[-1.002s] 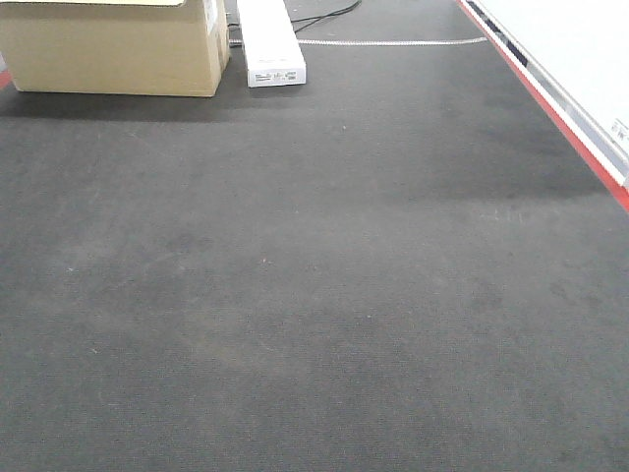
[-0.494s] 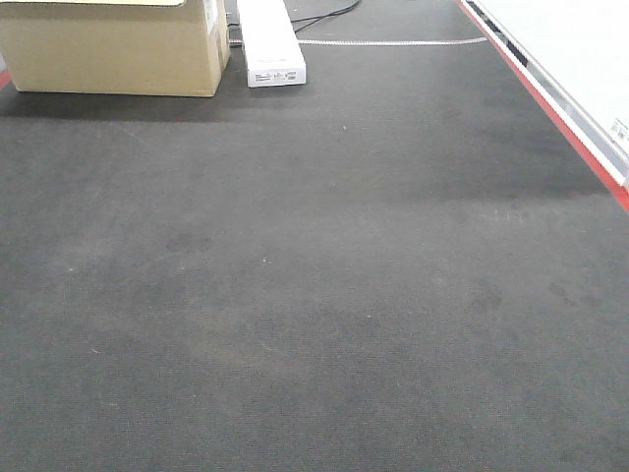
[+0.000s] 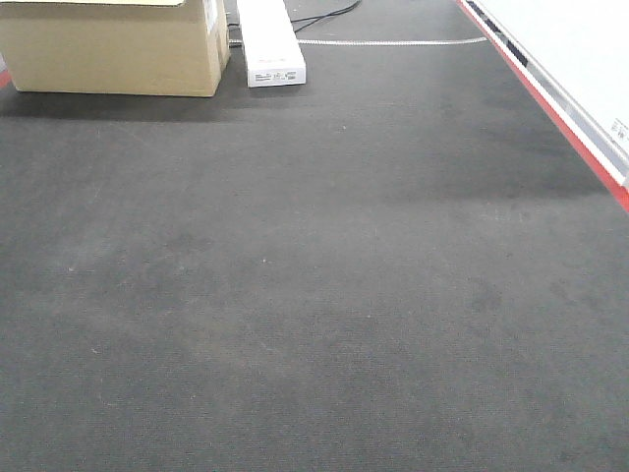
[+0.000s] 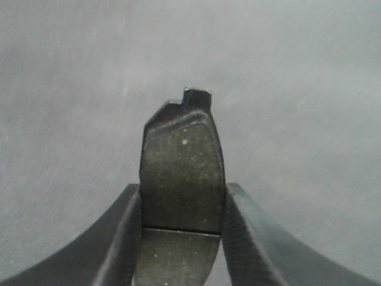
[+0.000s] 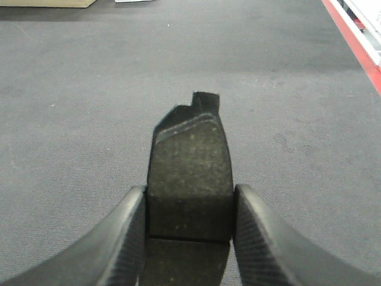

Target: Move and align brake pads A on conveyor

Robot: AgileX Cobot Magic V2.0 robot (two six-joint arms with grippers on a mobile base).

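I count two pads: one pad (image 4: 181,173) pinched between the left jaws and a second pad (image 5: 190,179) pinched between the right jaws. That makes two sets of jaws with two black fingers (image 4: 119,238) apiece, four in all. Each pad shows one notched tab and one groove across its face. There is one desk (image 3: 314,295), topped by a single dark belt. At its far end sit two boxes, one cardboard box (image 3: 108,49) and one long white box (image 3: 270,44), with one black cable (image 3: 329,14) behind. One pale seam (image 3: 393,42) crosses the belt, and one red stripe (image 3: 550,108) lines its right edge.
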